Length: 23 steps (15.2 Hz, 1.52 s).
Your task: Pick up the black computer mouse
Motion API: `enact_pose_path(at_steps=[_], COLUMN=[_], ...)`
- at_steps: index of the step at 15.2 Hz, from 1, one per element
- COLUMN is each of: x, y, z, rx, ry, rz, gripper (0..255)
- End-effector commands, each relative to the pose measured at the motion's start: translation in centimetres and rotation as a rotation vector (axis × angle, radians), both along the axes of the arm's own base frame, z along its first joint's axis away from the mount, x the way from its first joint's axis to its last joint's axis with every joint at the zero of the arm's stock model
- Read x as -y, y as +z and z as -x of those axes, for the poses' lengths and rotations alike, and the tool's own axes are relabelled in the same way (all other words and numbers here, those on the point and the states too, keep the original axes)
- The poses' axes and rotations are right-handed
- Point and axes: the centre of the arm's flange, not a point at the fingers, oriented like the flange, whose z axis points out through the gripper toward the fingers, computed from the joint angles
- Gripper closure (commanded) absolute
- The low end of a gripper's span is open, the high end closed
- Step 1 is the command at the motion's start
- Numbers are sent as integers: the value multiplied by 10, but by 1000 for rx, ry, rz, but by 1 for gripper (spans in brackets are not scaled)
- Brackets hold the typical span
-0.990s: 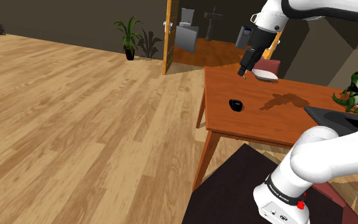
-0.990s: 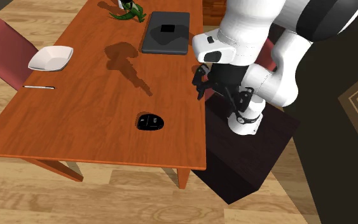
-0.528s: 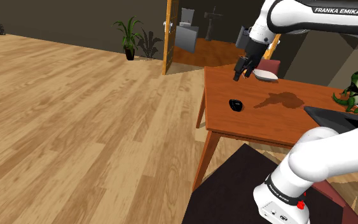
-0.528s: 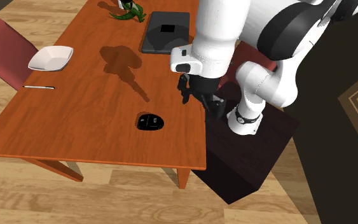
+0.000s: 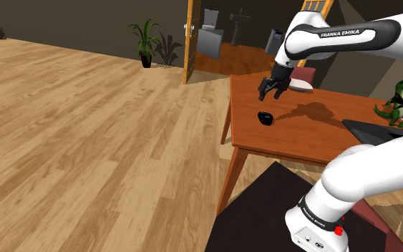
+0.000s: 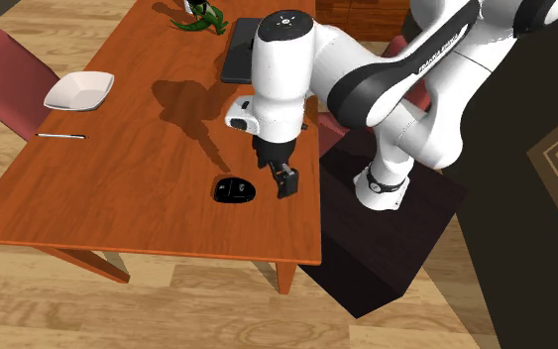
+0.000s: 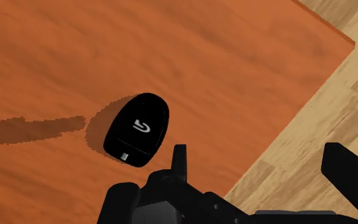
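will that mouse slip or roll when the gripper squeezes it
The mouse looks rigid with a smooth, rounded shell, so it may slip if pinched off-centre. It lies flat and low on the table, so a nudge would likely slide it, not roll it.

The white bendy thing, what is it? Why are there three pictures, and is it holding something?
It is a robot arm standing on a dark box beside a wooden table. One picture is taken from beside the box, one looks down on the table from high up, and one comes from a camera on the arm's hand. On the table lie a black computer mouse, a white bowl and a green toy lizard. The two black fingers are its hand. They stand apart and hold nothing; they hover close beside the mouse, which the arm should pick up.
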Motion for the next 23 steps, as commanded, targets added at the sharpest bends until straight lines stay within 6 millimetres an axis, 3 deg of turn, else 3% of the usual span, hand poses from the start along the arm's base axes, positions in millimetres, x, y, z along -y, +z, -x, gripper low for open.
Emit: enact_pose_path(at_steps=[1,11,20,21,23], x=[17,105,105,105,105], y=[-18,-111,-151,-151,-151], z=[-4,-3,-3,-4,-4], rx=[-4,-26,-26,-26,-26], ry=[-65,-366,-366,-366,-366], rz=[-6,-34,-34,-34,-34], gripper=[0,0,0,255,255])
